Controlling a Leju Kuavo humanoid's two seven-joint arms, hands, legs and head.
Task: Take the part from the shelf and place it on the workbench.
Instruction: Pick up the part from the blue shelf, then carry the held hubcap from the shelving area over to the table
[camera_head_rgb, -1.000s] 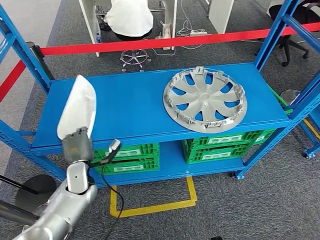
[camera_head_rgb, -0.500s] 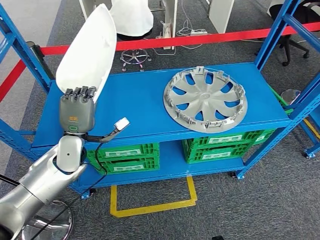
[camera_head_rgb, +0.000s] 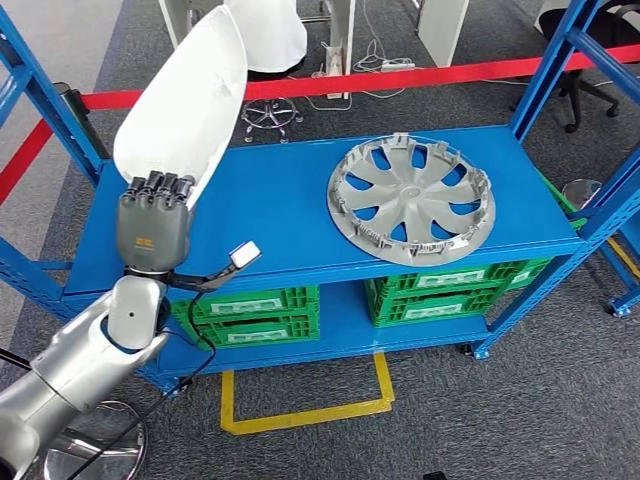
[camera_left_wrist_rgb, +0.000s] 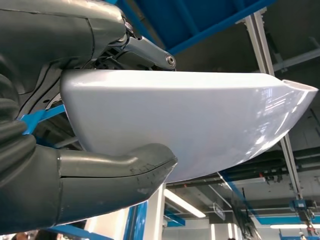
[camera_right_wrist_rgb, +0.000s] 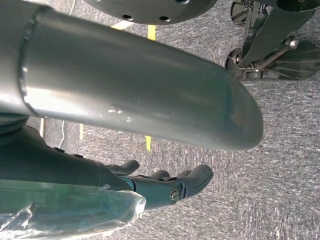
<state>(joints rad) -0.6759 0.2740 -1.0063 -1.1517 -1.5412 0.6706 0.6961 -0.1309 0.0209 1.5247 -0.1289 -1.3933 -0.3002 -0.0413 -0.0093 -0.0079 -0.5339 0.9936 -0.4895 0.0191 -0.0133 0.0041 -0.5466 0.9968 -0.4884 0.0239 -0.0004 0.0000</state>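
My left hand (camera_head_rgb: 153, 225) grips the lower edge of a white curved shell part (camera_head_rgb: 185, 105) and holds it upright in the air above the left end of the blue shelf (camera_head_rgb: 272, 220). In the left wrist view the smooth white part (camera_left_wrist_rgb: 188, 125) sits between the thumb (camera_left_wrist_rgb: 113, 175) and the fingers above it. My right hand (camera_right_wrist_rgb: 170, 182) hangs over the grey carpet with its fingers stretched out and nothing in them.
A silver wheel cover (camera_head_rgb: 410, 197) lies flat on the right half of the shelf top. Green crates (camera_head_rgb: 249, 315) fill the lower shelf. Red barrier tape (camera_head_rgb: 377, 80) runs behind the shelf, with a seated person in white (camera_head_rgb: 260, 30) beyond. Yellow floor marking (camera_head_rgb: 302, 412) lies in front.
My left arm has lifted the white part from shelf height to well above the shelf top. The wheel cover has not moved.
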